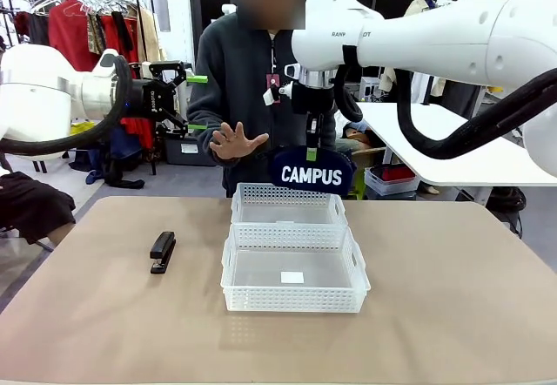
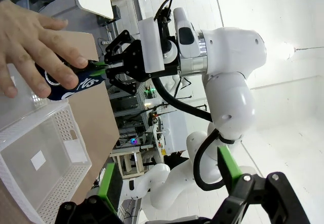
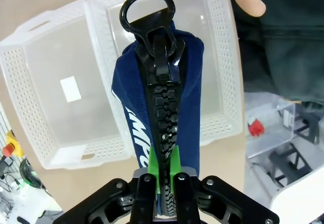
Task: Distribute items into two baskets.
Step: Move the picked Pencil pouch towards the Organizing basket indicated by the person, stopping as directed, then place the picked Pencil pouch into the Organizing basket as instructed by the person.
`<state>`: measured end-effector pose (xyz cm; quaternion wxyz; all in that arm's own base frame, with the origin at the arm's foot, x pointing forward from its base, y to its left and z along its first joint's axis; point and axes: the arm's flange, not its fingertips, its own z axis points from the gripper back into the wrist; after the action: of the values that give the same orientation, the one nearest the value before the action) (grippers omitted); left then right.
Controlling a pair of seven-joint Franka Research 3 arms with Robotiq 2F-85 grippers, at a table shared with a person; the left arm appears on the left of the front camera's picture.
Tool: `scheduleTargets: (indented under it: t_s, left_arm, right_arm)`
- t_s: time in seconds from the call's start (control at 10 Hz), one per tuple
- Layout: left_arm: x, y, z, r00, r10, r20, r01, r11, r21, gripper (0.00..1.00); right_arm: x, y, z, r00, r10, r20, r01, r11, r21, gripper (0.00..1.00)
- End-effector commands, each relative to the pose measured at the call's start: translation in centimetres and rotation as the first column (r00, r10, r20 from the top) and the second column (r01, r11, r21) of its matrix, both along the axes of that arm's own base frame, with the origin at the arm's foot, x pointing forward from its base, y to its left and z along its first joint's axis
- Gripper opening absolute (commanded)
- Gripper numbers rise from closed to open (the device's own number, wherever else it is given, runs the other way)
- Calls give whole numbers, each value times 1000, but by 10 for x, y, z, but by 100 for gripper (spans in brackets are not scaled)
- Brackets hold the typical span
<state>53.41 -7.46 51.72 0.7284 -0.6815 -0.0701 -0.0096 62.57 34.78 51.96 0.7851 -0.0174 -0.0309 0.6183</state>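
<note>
— Where's the pouch (image 1: 311, 176)?

— It hangs from the right gripper (image 1: 311, 148), which is clamped on its zip edge, directly over the far basket (image 1: 289, 204) by the table's (image 1: 452, 315) far edge. Its long axis runs along the basket's long side, so I judge a straight drop would fit.

— And the stapler (image 1: 162, 252)?

— It lies on the table towards the left edge, beside the near basket (image 1: 293, 300), with its long axis running near to far. The left gripper (image 1: 196, 103) is closer to it. That one is raised above the left part of the table, jaws wide and empty.

— Any writing?

— "CAMPUS" in white on the pouch. The near basket's label (image 1: 292, 277) looks blank. A person's hand (image 1: 235, 139) is spread near the pouch, and I can't tell if it touches.
</note>
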Motion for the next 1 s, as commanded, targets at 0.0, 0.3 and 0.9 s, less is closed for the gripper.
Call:
scheduleTargets:
  t_s: [0.0, 0.3, 0.9]
  left_arm:
    - [-1, 1, 2, 1000, 2, 1, -2, 1000, -2, 100]
    - [-1, 1, 2, 1000, 2, 1, -2, 1000, -2, 100]
    - [-1, 1, 2, 1000, 2, 1, -2, 1000, -2, 100]
  right_arm:
    - [7, 5, 10, 999, 33, 15, -33, 999, 24, 0]
    - [0, 2, 1, 1000, 3, 5, -3, 1000, 8, 0]
    - [0, 2, 1, 1000, 3, 5, -3, 1000, 8, 0]
